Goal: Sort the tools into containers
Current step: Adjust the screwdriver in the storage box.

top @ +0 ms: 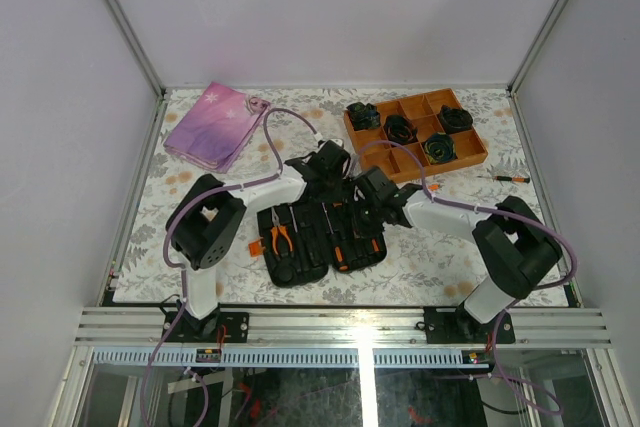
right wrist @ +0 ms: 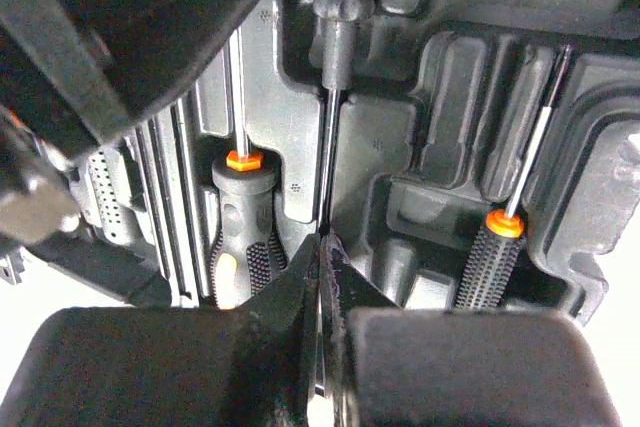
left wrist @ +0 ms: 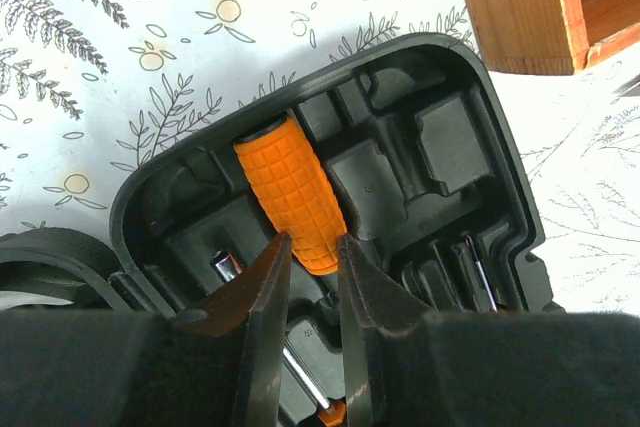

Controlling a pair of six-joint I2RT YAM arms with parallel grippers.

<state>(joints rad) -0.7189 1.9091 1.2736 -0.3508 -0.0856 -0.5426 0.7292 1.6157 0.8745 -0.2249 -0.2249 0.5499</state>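
An open black tool case (top: 312,269) lies at the middle of the bench's (top: 430,267) near edge, with both arms reaching over it. The left jaws stand narrow, pressed on both sides of an orange ribbed handle (left wrist: 290,187) lying in a moulded slot. The right jaws are closed tight where a slim driver shaft (right wrist: 328,117) meets their tips; whether they pinch it is unclear.

Right gripper (right wrist: 322,245) pinched on a thin driver (right wrist: 328,147) over the case (right wrist: 420,97), screwdriver (right wrist: 243,232) slotted left.
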